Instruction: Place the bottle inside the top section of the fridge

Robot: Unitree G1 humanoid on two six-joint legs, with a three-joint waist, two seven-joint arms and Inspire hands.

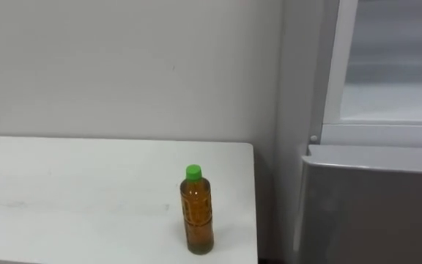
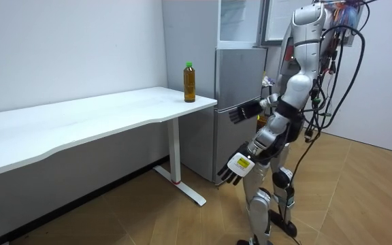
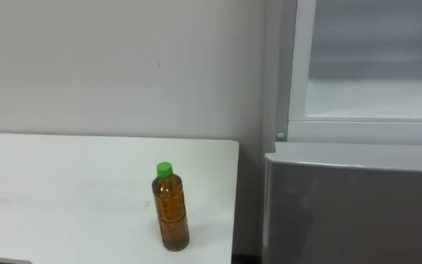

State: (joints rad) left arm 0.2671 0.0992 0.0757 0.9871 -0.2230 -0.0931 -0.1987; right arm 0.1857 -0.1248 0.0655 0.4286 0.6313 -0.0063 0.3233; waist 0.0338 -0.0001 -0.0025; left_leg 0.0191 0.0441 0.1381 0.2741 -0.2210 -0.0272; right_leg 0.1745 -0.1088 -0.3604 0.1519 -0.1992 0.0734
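An amber bottle (image 1: pixel 197 213) with a green cap stands upright on the white table (image 1: pixel 64 198), close to its right end and front edge. To the right of the table is the grey fridge; its upper compartment (image 1: pixel 394 88) stands open with a pale, bare shelf inside. In the room view I stand facing the fridge (image 2: pixel 240 102), a step back from the bottle (image 2: pixel 190 82). My left hand (image 2: pixel 237 167) hangs low at thigh height with straight fingers. My right hand (image 2: pixel 240 114) is raised to waist height towards the fridge front, fingers relaxed. Neither hand holds anything.
The lower fridge door (image 1: pixel 372 213) is closed below the open compartment. A narrow gap separates the table's right edge from the fridge. A plain white wall (image 1: pixel 123 66) runs behind the table. The floor (image 2: pixel 148 218) is wood.
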